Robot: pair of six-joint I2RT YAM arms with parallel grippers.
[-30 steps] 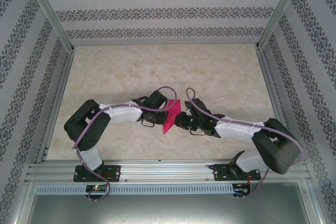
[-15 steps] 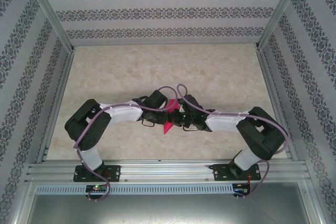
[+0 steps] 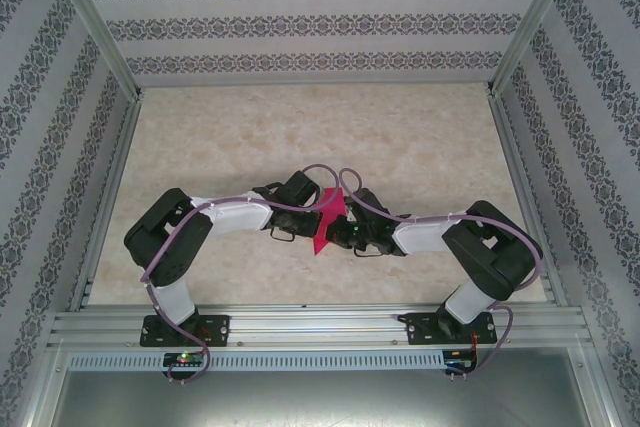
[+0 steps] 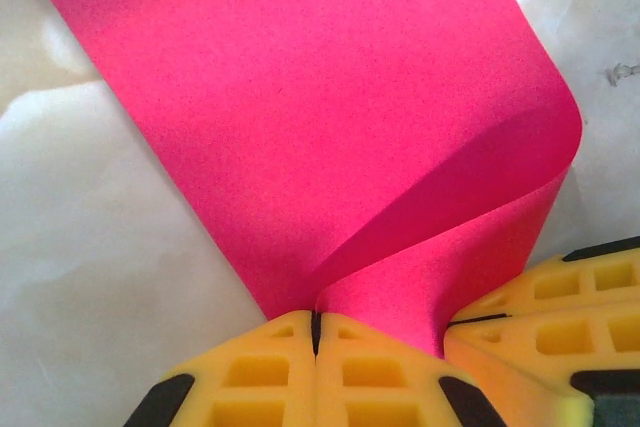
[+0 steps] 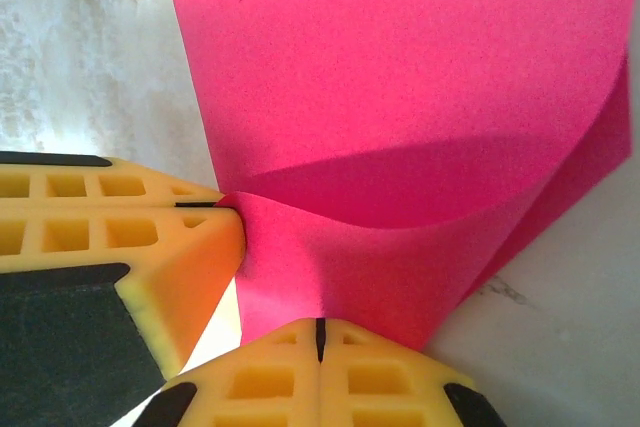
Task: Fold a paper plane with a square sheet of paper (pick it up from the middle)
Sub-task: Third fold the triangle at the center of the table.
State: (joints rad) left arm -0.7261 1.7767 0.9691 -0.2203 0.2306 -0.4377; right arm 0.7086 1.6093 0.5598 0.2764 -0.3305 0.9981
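The magenta-pink sheet of paper (image 3: 321, 235) is resting on the table between my two arms, bent into a curl with one pointed corner toward the near edge. My left gripper (image 3: 316, 210) is shut on one edge of it, its yellow jaws pressed together on the paper (image 4: 330, 117). My right gripper (image 3: 340, 231) is shut on the neighbouring edge (image 5: 400, 77), close beside the left one. The right fingers (image 4: 545, 317) show in the left wrist view. The left fingers (image 5: 110, 222) show in the right wrist view. The paper plane is not yet folded.
The marble-patterned tabletop (image 3: 300, 127) stretches behind the arms, fenced by aluminium rails (image 3: 110, 187) and patterned walls. Both wrists crowd the table's near middle, with cables looping over them.
My right arm has come down a little, keeping the two held edges close together. The paper has bowed up into a curl. The left arm has stayed put.
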